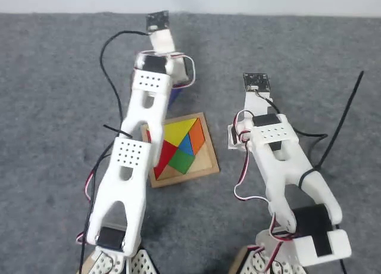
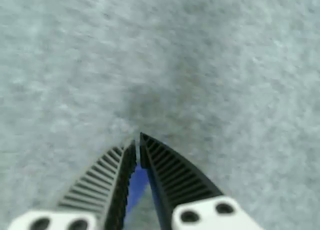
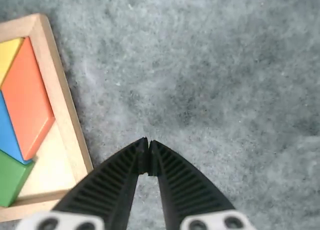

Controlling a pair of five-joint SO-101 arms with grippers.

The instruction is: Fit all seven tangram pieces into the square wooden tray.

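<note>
The left gripper (image 2: 137,140) clamps a blue piece (image 2: 136,187) above grey carpet (image 2: 225,65) — the right gripper (image 3: 149,142), fingers together and empty, sits just beside the part-filled wooden tray (image 3: 64,107).

Probably a robotics lab: a table (image 1: 53,77) under coarse grey felt, two white plastic robot arms (image 1: 146,107) trailing loose black wires (image 1: 105,65), a plain pale wall (image 1: 268,0) behind.

Grey carpeted worktop (image 1: 53,77).
Carrying a square wooden tray (image 1: 184,174), flat, slightly askew; two arm bases (image 1: 113,259) on the tray's near side.
</note>
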